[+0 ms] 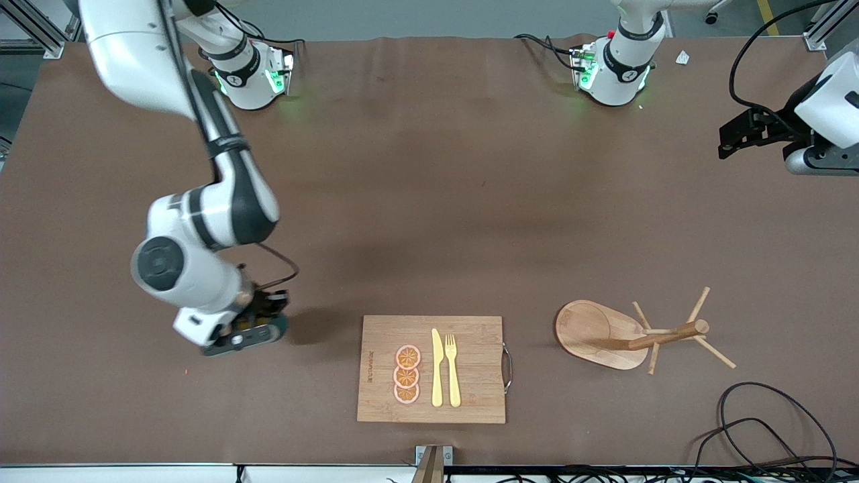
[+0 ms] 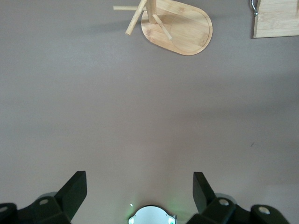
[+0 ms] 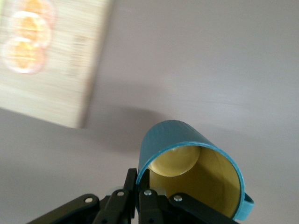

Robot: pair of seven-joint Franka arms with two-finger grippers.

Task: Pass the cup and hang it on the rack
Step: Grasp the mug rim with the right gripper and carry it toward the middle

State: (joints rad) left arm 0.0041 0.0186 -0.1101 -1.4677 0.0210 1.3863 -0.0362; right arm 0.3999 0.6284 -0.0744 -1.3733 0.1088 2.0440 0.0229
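Observation:
The dark teal cup (image 3: 187, 140) with a yellowish inside shows in the right wrist view. My right gripper (image 3: 142, 179) is shut on its rim, one finger inside the wall and one outside. In the front view the right gripper (image 1: 258, 320) is low over the table beside the cutting board, toward the right arm's end, and hides most of the cup (image 1: 280, 327). The bamboo rack (image 1: 604, 333) stands toward the left arm's end; it also shows in the left wrist view (image 2: 180, 28). My left gripper (image 1: 728, 139) is open and empty (image 2: 140, 191), up in the air at the left arm's end.
A bamboo cutting board (image 1: 470, 396) lies near the front edge with three orange slices (image 1: 407, 374), a yellow knife (image 1: 437, 367) and a yellow fork (image 1: 453, 369) on it. Black cables (image 1: 772, 429) lie at the front corner near the rack.

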